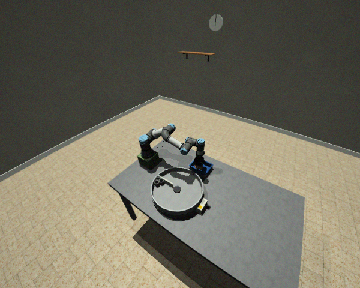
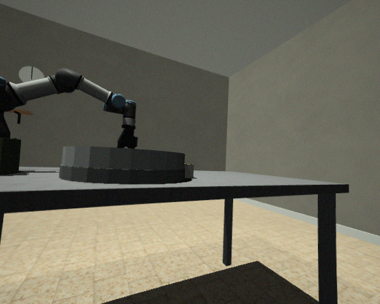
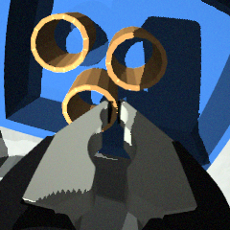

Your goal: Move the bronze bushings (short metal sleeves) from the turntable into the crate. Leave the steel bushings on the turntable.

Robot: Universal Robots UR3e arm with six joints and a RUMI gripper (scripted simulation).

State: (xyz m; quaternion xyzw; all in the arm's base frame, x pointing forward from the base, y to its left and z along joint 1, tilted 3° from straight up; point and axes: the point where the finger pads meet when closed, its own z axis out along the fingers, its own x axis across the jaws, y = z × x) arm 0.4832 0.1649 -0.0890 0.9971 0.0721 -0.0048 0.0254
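My gripper (image 1: pixel 199 164) (image 3: pixel 115 101) points down into the blue crate (image 1: pixel 207 170) (image 3: pixel 184 10). Its tips are shut on the wall of a bronze bushing (image 3: pixel 98 79), with the bushing hanging left of the fingers in the wrist view. Two more bronze bushings, one at the upper left (image 3: pixel 85 26) and one at the upper right (image 3: pixel 157 59), stand upright in the crate. In the exterior view the turntable (image 1: pixel 180 209) (image 2: pixel 134 160) hides the crate and fingertips. Several dark steel bushings (image 1: pixel 157 183) stand together at the turntable's left side.
A pale straight bar (image 1: pixel 167 180) lies across the turntable beside the steel bushings, toward a dark central hub (image 1: pixel 177 189). The turntable has a raised wall all round. A small white and yellow box (image 1: pixel 201 206) sits at its outer right edge. The arm stands on a green base (image 1: pixel 148 161).
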